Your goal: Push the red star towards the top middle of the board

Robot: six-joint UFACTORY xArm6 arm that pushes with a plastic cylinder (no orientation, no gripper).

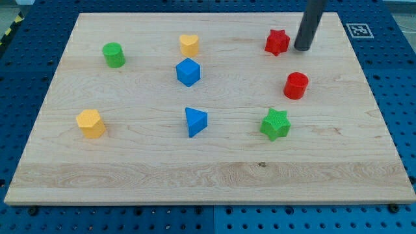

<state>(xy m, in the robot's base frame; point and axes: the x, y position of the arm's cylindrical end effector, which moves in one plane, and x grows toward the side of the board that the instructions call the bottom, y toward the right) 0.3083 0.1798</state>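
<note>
I have my tip (302, 49) down on the pale wooden board (208, 175), near its top right corner, just to the view's right of the small red star-shaped block (277, 41). A narrow strip of bare wood shows between the two, so I read them as close but not touching. My tool is a plain dark rod (310, 23) slanting up out of the view's top edge; it has no jaws to spread or press together and it pinches nothing.

The red star sits close to the board's top edge, right of the middle. Below it, toward the right edge, stands a red cylinder block (296, 85), and further down a green star-shaped block (275, 124).

Near the middle of the top edge is a yellow heart-like block (189, 45), with a blue cube-like block (188, 71) just below it. Lower still, about mid-board, lies a blue triangular block (195, 121). Toward the top left corner stands a green cylinder block (114, 54), and near the left edge, lower down, a yellow block (90, 123) that looks many-sided; I cannot make out its exact shape.

There are no containers on the board; every block rests directly on the wood, each apart from the others. The board lies on a blue perforated table (26, 78), and a small printed marker tag (359, 30) shows at the board's top right corner.
</note>
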